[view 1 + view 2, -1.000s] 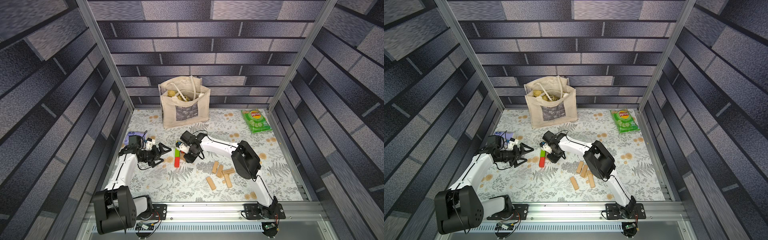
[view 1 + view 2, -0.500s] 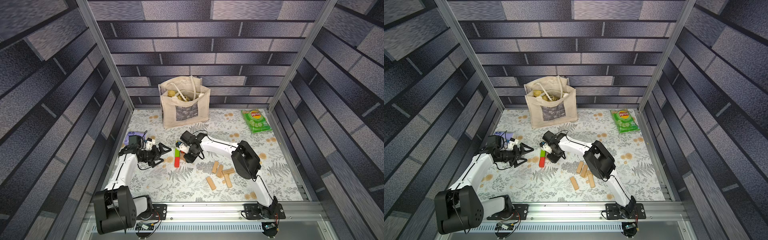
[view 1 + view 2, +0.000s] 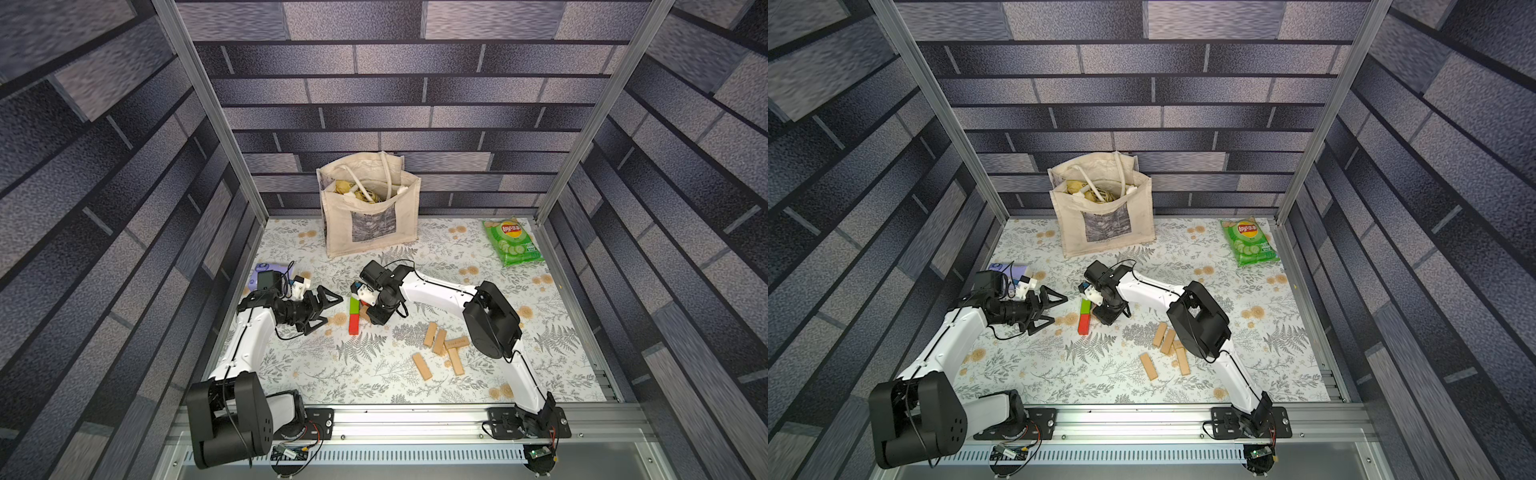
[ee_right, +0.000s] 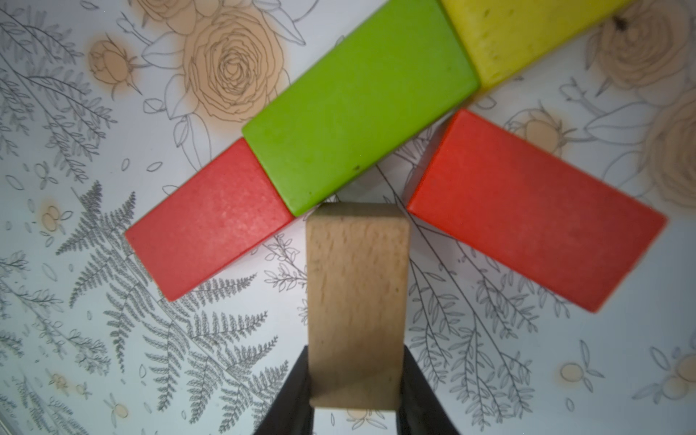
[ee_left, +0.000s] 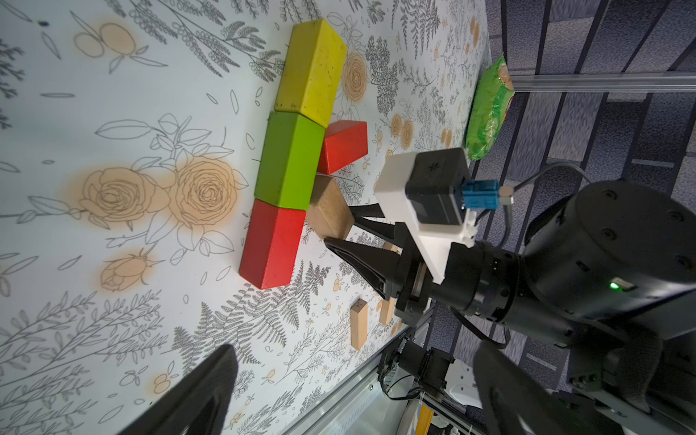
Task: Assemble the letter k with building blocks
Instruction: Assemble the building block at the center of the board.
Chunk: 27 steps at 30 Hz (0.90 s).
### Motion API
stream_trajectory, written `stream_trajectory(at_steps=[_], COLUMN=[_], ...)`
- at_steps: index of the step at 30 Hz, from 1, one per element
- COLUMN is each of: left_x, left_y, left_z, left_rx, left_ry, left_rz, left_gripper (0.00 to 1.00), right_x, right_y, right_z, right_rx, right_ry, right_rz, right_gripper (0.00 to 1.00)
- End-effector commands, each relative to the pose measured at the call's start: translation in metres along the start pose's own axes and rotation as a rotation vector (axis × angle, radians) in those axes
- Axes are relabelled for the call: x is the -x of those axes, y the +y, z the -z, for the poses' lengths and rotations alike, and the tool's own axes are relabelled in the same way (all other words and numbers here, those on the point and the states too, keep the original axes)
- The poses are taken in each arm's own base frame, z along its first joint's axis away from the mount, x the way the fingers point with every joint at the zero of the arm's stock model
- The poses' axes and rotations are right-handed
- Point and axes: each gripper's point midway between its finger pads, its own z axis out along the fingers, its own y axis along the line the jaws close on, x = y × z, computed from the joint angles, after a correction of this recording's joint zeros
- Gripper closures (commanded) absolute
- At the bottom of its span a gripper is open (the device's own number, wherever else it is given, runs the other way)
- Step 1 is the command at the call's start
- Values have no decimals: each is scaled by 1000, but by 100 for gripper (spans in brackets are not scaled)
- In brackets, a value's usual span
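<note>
Nothing visible has shifted over the last second; both arms sit as before. The right gripper (image 4: 356, 380) is nearly closed, pinching the tan block (image 4: 356, 286) by its sides. The block's far end meets the green block (image 4: 361, 101) beside the red stem block (image 4: 211, 218), mid-desk (image 3: 374, 374). The slanted red block (image 4: 534, 211) is already laid. My call: angle the tan block to mirror it, keep its corner tucked in, and avoid nudging the stem. The left gripper (image 3: 335, 308) gapes wide, empty. The tote bag (image 3: 370, 224) holds pale lumps I can't identify.
</note>
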Motion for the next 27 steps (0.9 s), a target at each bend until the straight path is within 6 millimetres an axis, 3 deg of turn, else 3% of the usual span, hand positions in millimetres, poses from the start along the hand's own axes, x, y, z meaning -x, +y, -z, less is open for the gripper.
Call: stream_trajectory(at_steps=[1, 3, 12, 27], left_x=[-5, -4, -5, -5], left_y=[0, -1, 0, -1], left_z=[-2, -2, -2, -3], left_rx=[-17, -17, -17, -19], left_ry=[15, 15, 16, 18], left_rz=[4, 3, 5, 4], left_gripper=[0, 0, 0, 0], right_x=[9, 9, 10, 14], right_y=[-3, -3, -4, -4], right_z=[6, 6, 6, 5], right_rx=[1, 2, -1, -2], right_ry=[-28, -30, -33, -34], right_rz=[-13, -12, -11, -13], right_gripper=[62, 57, 67, 68])
